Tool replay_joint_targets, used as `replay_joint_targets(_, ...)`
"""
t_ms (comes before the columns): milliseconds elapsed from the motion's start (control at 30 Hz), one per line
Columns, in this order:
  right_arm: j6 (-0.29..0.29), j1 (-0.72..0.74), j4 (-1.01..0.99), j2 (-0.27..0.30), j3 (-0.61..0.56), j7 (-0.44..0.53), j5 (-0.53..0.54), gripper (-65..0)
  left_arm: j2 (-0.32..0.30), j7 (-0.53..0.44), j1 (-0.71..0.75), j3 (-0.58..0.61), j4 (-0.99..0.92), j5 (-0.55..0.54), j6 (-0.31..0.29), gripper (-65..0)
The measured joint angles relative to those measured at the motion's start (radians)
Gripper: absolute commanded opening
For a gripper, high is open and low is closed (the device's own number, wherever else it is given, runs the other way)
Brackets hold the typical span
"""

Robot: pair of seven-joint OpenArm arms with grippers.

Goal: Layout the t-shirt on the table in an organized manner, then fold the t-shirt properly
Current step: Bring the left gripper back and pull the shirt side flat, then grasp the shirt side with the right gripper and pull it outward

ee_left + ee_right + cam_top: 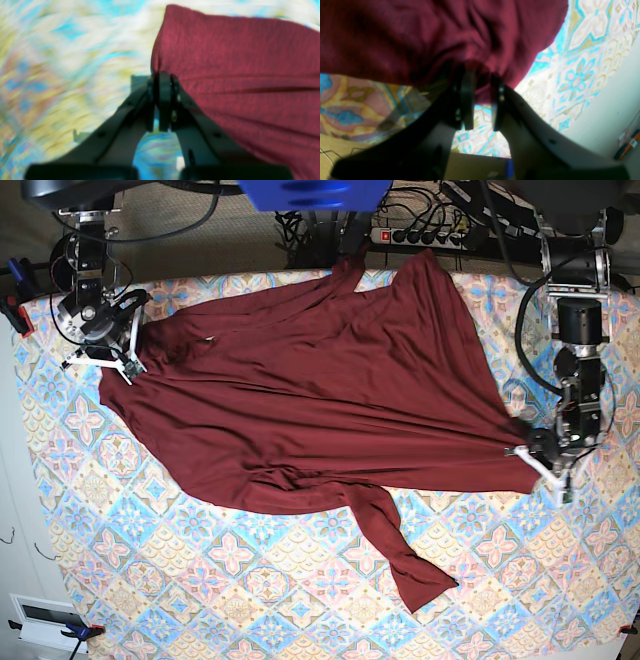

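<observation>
The dark maroon t-shirt (320,400) lies spread across the patterned table (250,580), with one long sleeve (400,560) trailing toward the front edge. My left gripper (532,455) is at the shirt's right corner; in the left wrist view this gripper (163,80) is shut on a pinch of the t-shirt (237,62), and the table (75,50) behind is motion-blurred. My right gripper (118,362) is at the shirt's far left edge. In the right wrist view that gripper (482,75) holds nothing between its fingers above the table (582,62).
A power strip (420,235) and cables run along the back edge. Clamps (75,632) hold the cloth at the table's corners, and a white box (40,615) sits at the front left. Both arm bases stand at the back corners.
</observation>
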Motion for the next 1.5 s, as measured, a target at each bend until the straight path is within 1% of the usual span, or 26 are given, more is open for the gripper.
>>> replay_joint_targets(133,0.0,0.0,0.002,0.001,0.0,0.0,0.0,-54.1,-0.029,-0.004,0.032,-0.108,0.0,0.003,0.0,-65.0)
replay_joint_targets(233,0.002,-0.001,0.007,0.0,0.0,0.0,0.0,-54.0,-0.032,0.0,0.035,-0.113,-0.001,0.017,0.006,-65.0)
replay_joint_targets(367,0.002,-0.001,0.088,0.001,0.0,-0.004,-0.002,-53.9,-0.016,-0.006,0.032,-0.109,0.0,0.001,-0.005,-65.0)
replay_joint_targets(467,0.004,0.018,0.124,0.0,-0.004,0.003,0.0,-51.3,-0.011,0.0,0.033,-0.11,0.0,0.008,-0.001,-65.0)
replay_joint_targets(533,0.003,0.065,0.122,0.002,-0.045,-0.013,-0.011,-48.5,-0.002,-0.001,0.033,-0.111,0.0,0.021,0.006,-65.0)
replay_joint_targets(600,0.003,0.137,0.119,0.003,-0.11,-0.004,0.0,-46.0,0.013,0.0,0.033,-0.109,0.0,0.011,-0.002,-64.4)
replay_joint_targets(700,0.007,0.236,0.105,0.001,-0.205,0.008,0.004,-44.1,0.034,-0.002,0.032,-0.108,0.003,-0.003,-0.004,-59.1)
replay_joint_targets(767,0.011,0.308,0.052,-0.003,-0.249,0.011,0.016,-44.0,0.044,-0.002,0.035,-0.112,0.004,-0.016,0.007,-57.8)
replay_joint_targets(867,0.002,0.416,-0.056,-0.003,-0.306,0.009,-0.002,-44.0,0.048,-0.007,0.057,-0.116,0.005,-0.117,-0.002,-57.5)
replay_joint_targets(900,-0.005,0.446,-0.095,-0.014,-0.322,0.016,-0.01,-44.0,0.049,-0.005,0.068,-0.116,0.006,-0.143,-0.002,-57.5)
replay_joint_targets(1000,0.006,0.535,-0.208,-0.052,-0.378,0.072,0.0,-44.0,0.048,-0.002,0.095,-0.115,0.005,-0.216,0.006,-57.5)
replay_joint_targets(1067,0.007,0.599,-0.291,-0.091,-0.417,0.099,0.008,-44.0,0.045,-0.008,0.111,-0.115,0.006,-0.267,-0.002,-57.5)
replay_joint_targets(1233,0.0,0.736,-0.496,-0.143,-0.495,0.141,-0.006,-44.0,0.044,-0.019,0.133,-0.117,0.01,-0.288,-0.001,-57.4)
replay_joint_targets(1300,0.001,0.778,-0.575,-0.158,-0.517,0.179,-0.003,-44.0,0.044,-0.034,0.146,-0.119,0.01,-0.296,-0.003,-56.6)
replay_joint_targets(1433,0.004,0.843,-0.729,-0.175,-0.552,0.27,0.002,-43.9,0.041,-0.026,0.15,-0.119,0.013,-0.299,-0.008,-48.8)
replay_joint_targets(1500,0.003,0.866,-0.795,-0.176,-0.557,0.298,-0.003,-43.9,0.04,-0.044,0.163,-0.119,0.016,-0.301,-0.009,-46.9)
